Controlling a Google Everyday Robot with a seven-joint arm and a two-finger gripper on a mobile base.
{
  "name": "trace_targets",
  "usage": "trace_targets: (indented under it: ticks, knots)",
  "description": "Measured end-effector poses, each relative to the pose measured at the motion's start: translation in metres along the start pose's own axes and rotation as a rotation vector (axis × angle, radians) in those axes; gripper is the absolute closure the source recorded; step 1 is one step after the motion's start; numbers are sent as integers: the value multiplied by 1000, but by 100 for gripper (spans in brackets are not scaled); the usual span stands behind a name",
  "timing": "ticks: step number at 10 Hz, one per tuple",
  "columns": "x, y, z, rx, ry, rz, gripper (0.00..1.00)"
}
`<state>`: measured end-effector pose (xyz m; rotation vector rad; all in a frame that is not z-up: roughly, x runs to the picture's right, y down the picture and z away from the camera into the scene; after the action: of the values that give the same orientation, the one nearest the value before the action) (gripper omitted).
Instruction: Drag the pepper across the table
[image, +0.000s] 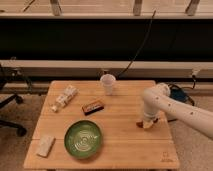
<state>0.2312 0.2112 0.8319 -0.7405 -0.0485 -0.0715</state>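
The table is a light wooden top with plank lines and a small logo at its near right corner. My white arm reaches in from the right. My gripper points down onto the table's right side, roughly level with the middle. A small dark red bit of the pepper shows at the gripper's left tip, on the tabletop. The gripper hides the rest of the pepper.
A green bowl sits at the front left. A dark brown bar lies near the centre and a clear cup stands at the back. A white packet and a pale block lie along the left side.
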Motion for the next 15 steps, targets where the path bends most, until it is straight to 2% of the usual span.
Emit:
trace_targets:
  ticks: [2,5,9,11,13,15]
  knots:
    - [-5,3,3,-18,5,-19,100]
    - [-26,7,9,-44,8,-74,100]
    - [-28,8,9,-48,7,-80,100]
    - [-44,18,11,-67,-9,-134,100]
    - [-48,17,11,-65,-13,-138,100]
    - [-60,27,9,-68,-23,-185,100]
